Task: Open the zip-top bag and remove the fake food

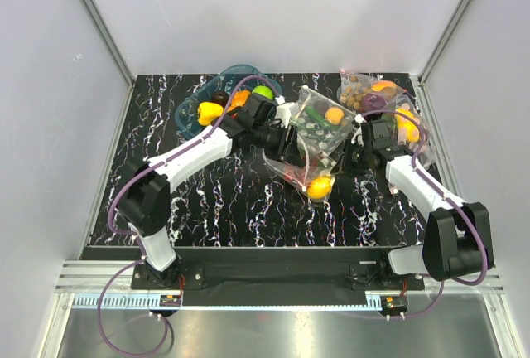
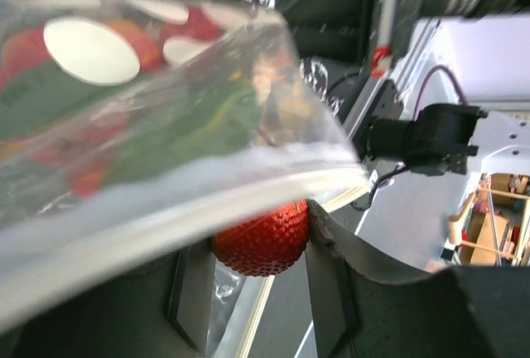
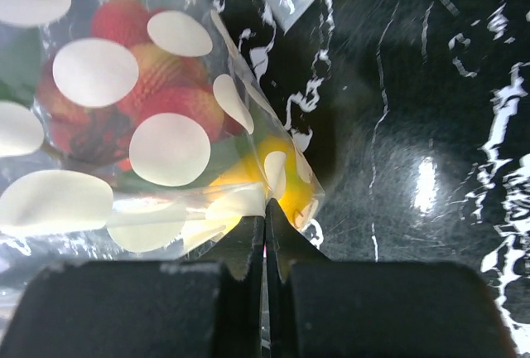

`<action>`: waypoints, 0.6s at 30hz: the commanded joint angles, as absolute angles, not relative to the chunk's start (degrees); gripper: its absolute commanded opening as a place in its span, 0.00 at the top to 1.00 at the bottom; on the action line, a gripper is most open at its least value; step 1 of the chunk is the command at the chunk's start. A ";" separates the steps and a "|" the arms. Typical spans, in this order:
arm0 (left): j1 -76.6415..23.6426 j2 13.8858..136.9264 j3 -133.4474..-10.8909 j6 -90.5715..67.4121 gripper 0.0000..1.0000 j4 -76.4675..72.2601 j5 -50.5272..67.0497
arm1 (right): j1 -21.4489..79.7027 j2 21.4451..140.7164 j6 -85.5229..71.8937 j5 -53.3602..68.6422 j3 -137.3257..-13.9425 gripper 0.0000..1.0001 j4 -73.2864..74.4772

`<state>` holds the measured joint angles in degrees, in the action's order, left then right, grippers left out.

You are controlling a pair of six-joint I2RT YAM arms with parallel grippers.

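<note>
The zip-top bag (image 1: 302, 166), clear with white dots, hangs between my two grippers over the table's middle. It holds a yellow fruit (image 1: 320, 186) and red and green pieces. In the right wrist view the bag (image 3: 124, 126) shows red berries and the yellow fruit (image 3: 277, 180). My right gripper (image 3: 265, 209) is shut on the bag's plastic edge; it also shows in the top view (image 1: 352, 156). My left gripper (image 1: 286, 144) is at the bag's left side. In the left wrist view it (image 2: 258, 249) is shut on a red, bumpy berry (image 2: 263, 238) just under the bag's zip edge (image 2: 248, 188).
A second dotted bag (image 1: 321, 122) with a green and an orange piece lies just behind. A clear blue tub (image 1: 192, 103) at the back holds a yellow pepper (image 1: 209, 112), a dark plum and a lime-green apple (image 1: 262, 91). A small bag of brown balls (image 1: 356, 93) lies at the back right.
</note>
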<state>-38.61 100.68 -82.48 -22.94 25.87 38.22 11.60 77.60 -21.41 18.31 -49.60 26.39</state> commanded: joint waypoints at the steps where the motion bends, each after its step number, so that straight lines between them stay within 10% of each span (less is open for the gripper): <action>1: -38.85 97.65 -83.06 -20.13 1.00 28.21 37.71 | 11.08 77.96 -20.66 15.21 -53.08 1.00 26.80; 18: -38.85 88.86 -78.22 -20.30 1.00 29.89 37.18 | 7.12 85.43 -19.78 15.73 -54.84 1.00 27.86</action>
